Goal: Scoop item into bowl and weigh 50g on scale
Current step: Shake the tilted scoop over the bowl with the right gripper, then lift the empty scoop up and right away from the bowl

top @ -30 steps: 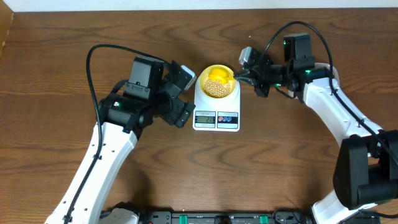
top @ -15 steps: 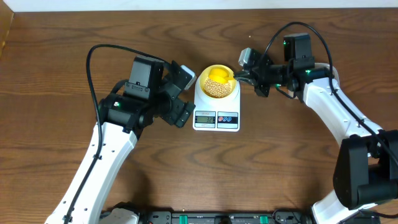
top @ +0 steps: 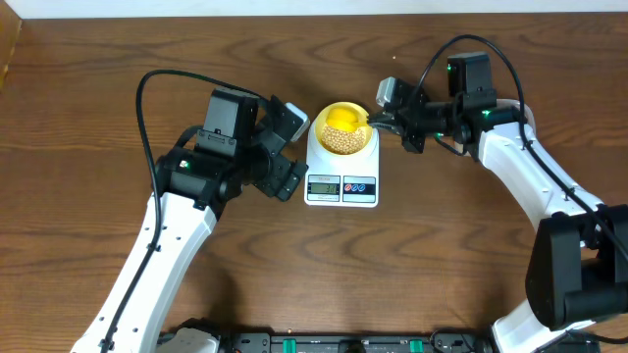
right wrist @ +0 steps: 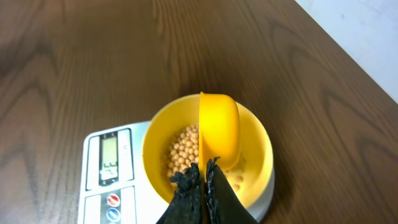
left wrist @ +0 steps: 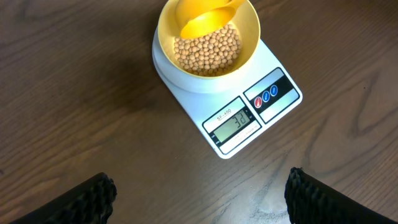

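Note:
The pale yellow bowl stands on the white scale, and beige beans cover its bottom. My right gripper is shut on the handle of a bright yellow scoop, whose cup sits inside the bowl, turned on its side. From the right wrist, the scoop rises over the beans just past my fingertips. My left gripper hangs open and empty over bare wood, left of the scale. Its display seems to read 30.
The brown wooden table runs out on all sides of the scale. A white wall edge lies along the far side. My left arm crosses the left half and my right arm the right half.

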